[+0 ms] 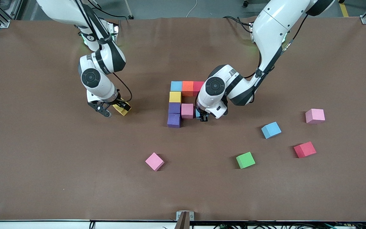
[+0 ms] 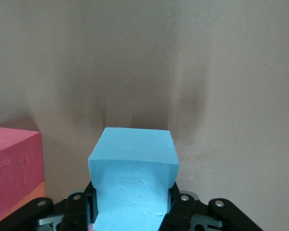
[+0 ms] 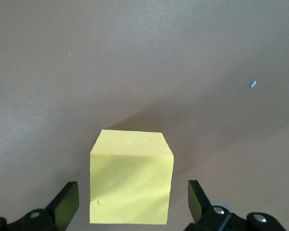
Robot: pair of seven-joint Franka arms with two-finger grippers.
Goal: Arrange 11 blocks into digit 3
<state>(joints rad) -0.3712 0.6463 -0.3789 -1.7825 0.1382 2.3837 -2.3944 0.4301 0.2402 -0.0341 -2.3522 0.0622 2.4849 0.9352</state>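
The partial digit 3 stands mid-table: a blue (image 1: 176,86), orange (image 1: 187,88) and red block (image 1: 198,86) in a row, then a yellow (image 1: 175,96) and two purple blocks (image 1: 173,114) in a column, with a pink block (image 1: 187,110) beside the purple. My left gripper (image 1: 203,117) (image 2: 132,202) is shut on a blue block (image 2: 132,163) (image 1: 198,113), low beside that pink block. Toward the right arm's end, my right gripper (image 1: 113,109) (image 3: 132,197) is open astride a yellow block (image 3: 131,175) (image 1: 122,109) on the table, with a gap on each side.
Loose blocks lie nearer the front camera: pink (image 1: 154,161), green (image 1: 245,160), blue (image 1: 271,130), red (image 1: 304,149) and another pink (image 1: 315,115). In the left wrist view a pink-red block (image 2: 14,168) of the figure stands close by.
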